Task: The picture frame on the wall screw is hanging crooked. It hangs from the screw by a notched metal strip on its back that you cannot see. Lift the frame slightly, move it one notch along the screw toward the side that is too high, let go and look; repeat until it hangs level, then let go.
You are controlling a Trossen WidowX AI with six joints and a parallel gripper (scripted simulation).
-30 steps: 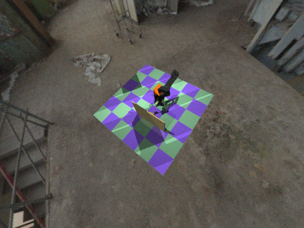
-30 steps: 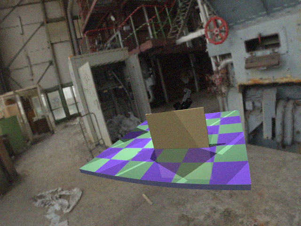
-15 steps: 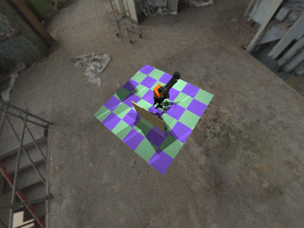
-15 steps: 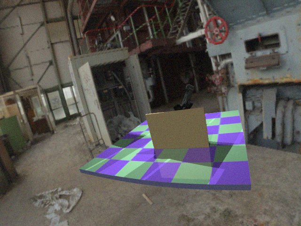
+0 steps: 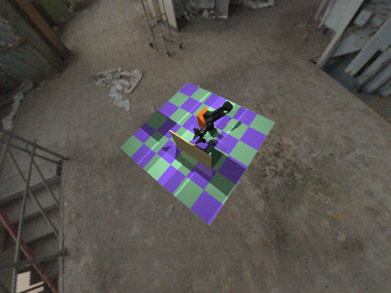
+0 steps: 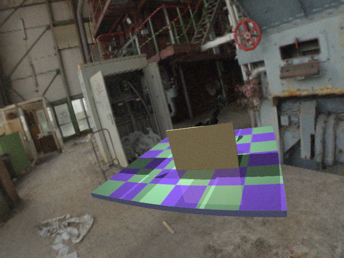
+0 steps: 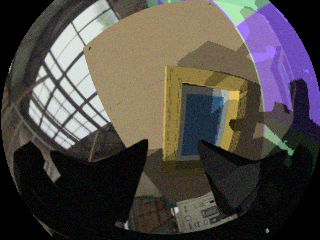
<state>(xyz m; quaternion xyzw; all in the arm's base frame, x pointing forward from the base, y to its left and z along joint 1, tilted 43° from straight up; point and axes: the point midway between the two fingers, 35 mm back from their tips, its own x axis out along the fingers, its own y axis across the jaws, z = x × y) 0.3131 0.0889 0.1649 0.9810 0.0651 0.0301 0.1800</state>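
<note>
In the wrist view, a gold picture frame [image 7: 173,115] with a blue centre hangs on the tan upright panel [image 5: 190,149] [image 6: 203,147] [image 7: 135,60] above the chequered counter [image 5: 195,192] [image 6: 183,194]; the black pincer [image 5: 199,138] [image 7: 174,144] stands partly open, nothing between its fingertips, on the panel's far side as the exterior view has it. A closing begun off-centre could knock the frame askew, the right fingertip overlapping its lower part in view; too high a lift might free the hidden strip from the screw, dropping the frame. Its face points toward the arm; its long axis appears roughly upright in the lens's curved picture, though true level cannot be told.
</note>
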